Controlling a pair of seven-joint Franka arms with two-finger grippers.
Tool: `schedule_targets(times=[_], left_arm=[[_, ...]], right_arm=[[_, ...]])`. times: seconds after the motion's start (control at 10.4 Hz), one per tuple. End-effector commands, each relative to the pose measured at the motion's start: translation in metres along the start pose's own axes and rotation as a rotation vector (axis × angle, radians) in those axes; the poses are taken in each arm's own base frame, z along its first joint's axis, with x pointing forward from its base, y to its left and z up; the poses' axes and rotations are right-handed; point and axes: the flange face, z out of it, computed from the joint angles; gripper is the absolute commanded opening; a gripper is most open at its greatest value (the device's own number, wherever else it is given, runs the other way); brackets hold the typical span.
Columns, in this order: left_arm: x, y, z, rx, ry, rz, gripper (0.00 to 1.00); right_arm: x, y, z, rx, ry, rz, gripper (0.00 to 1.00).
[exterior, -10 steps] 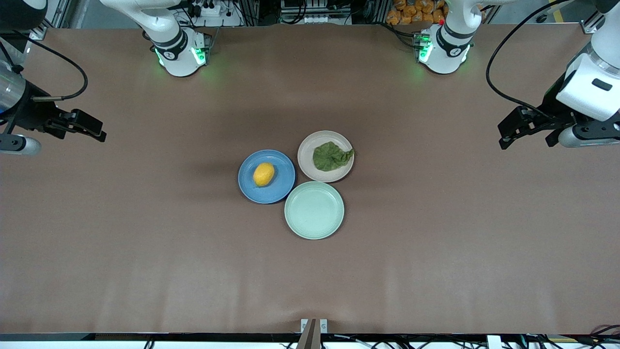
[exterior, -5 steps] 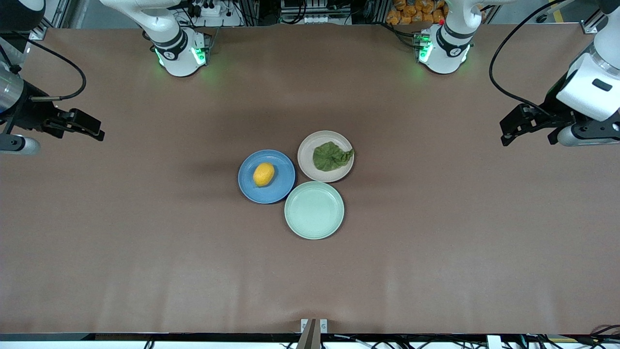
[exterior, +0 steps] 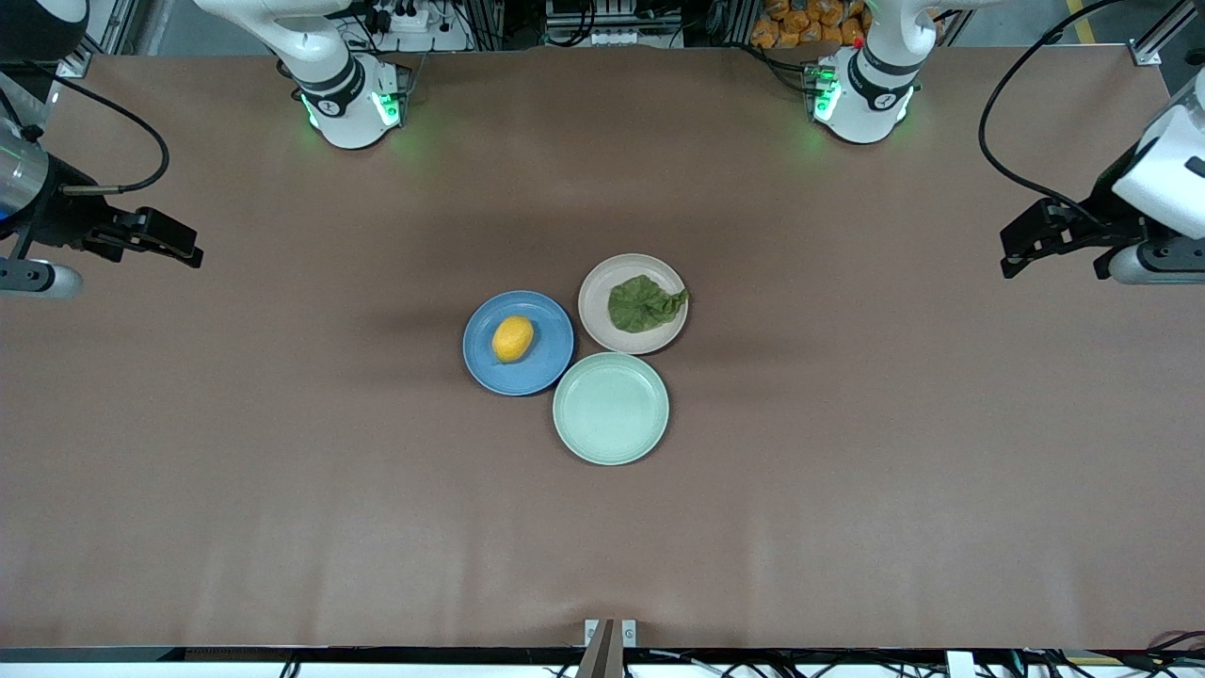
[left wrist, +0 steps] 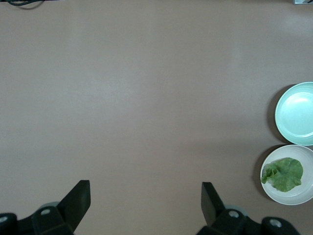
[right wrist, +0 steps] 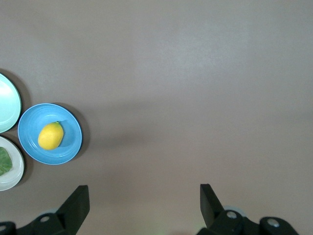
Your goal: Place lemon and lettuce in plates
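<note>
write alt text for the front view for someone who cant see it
Three round plates touch in a cluster mid-table: a blue plate holding a lemon, a beige plate holding a lettuce leaf, and an empty mint-green plate nearest the camera. The left claw and right claw hang open over bare table at its two ends.

The lemon [exterior: 512, 338] lies in one plate [exterior: 491, 368], the lettuce [exterior: 643, 303] in the plate [exterior: 597, 286] beside it.

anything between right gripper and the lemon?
Nothing. In the right wrist view only bare table lies between the open right gripper and the lemon on the blue plate.
</note>
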Motion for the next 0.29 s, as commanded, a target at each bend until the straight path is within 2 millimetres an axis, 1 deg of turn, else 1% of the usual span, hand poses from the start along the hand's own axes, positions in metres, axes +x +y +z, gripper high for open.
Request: schedule_targets(times=[0.0, 0.19], left_arm=[[-0.0078, -0.0001, -0.0056, -0.028, -0.006, 0.016, 1.0], [-0.0088, 0.0016, -0.0049, -0.052, -0.013, 0.01, 1.0]], right_arm=[[-0.0017, 0.0026, -0.0022, -0.016, 0.0, -0.002, 1.0], [-0.0003, 0.0037, -0.002, -0.011, 0.004, -0.002, 1.0]])
